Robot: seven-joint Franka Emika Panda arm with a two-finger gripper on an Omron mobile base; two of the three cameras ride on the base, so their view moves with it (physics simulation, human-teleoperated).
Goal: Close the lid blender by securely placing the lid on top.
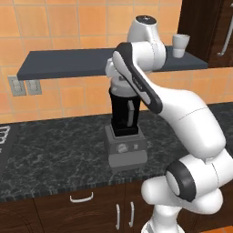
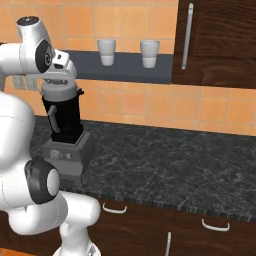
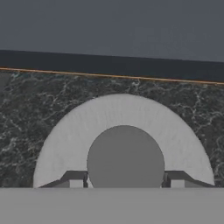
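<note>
The blender stands on the black stone counter, a tall black jar on a boxy grey base with a round front dial. The round grey lid sits level at the jar's rim, and I cannot tell whether it is fully seated. My gripper comes straight down onto it. Its two fingertips press against either side of the lid's raised middle knob, so it is shut on the lid. In the left base view my forearm hides part of the lid.
A dark wall shelf hangs just behind and above the blender, carrying white cups. A dark wooden cabinet stands at the right. Wall outlets and a stove edge lie to the left.
</note>
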